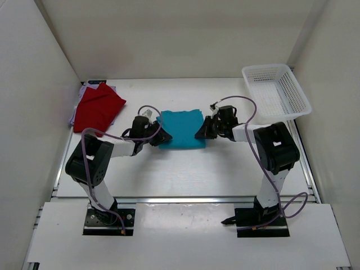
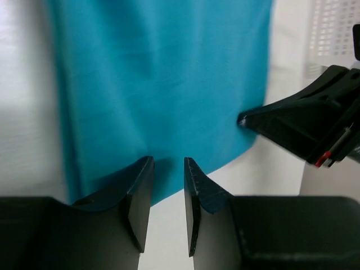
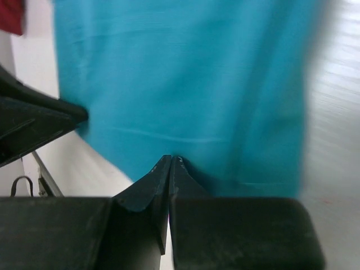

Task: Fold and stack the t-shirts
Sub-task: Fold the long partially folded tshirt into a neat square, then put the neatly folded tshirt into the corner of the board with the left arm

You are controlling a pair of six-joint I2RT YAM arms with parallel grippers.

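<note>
The teal t-shirt (image 1: 181,129) lies folded into a rectangle in the middle of the table. The deep red t-shirt (image 1: 98,107) lies at the far left on top of the lavender one (image 1: 75,115), of which only an edge shows. My left gripper (image 1: 159,136) is at the teal shirt's near left corner. Its jaws (image 2: 169,163) stand apart over the cloth edge (image 2: 157,84), with bare table between them. At the near right corner is my right gripper (image 1: 200,134). Its jaws (image 3: 171,159) are pressed together at the shirt's edge (image 3: 185,84), and no cloth shows between them.
A white lattice basket (image 1: 275,90) stands at the back right corner. White walls close in the table at the left, right and back. Each wrist view shows the other gripper's tip beside the teal shirt.
</note>
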